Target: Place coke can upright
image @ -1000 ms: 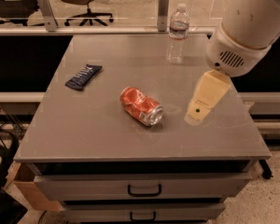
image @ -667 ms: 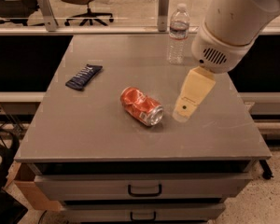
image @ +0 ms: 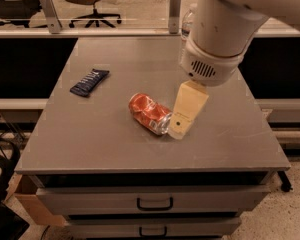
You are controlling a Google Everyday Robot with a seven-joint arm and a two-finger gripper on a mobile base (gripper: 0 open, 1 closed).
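Observation:
The coke can [image: 149,113] is red-orange and dented. It lies on its side near the middle of the grey table [image: 105,149], with one silver end pointing to the front right. My gripper [image: 179,129] hangs from the large white arm [image: 215,39] and is still well above the table, just right of that silver end in the picture. The can is not held.
A dark blue snack bar wrapper [image: 89,82] lies at the table's left. A clear water bottle [image: 186,21] stands at the back, mostly hidden behind the arm. Drawers [image: 155,202] sit under the tabletop. Office chairs stand beyond a rail at the back.
The arm has moved left and toward the can. The gripper has gone from well right of the can to right beside its silver end in the picture, still well above the table. The can has not moved.

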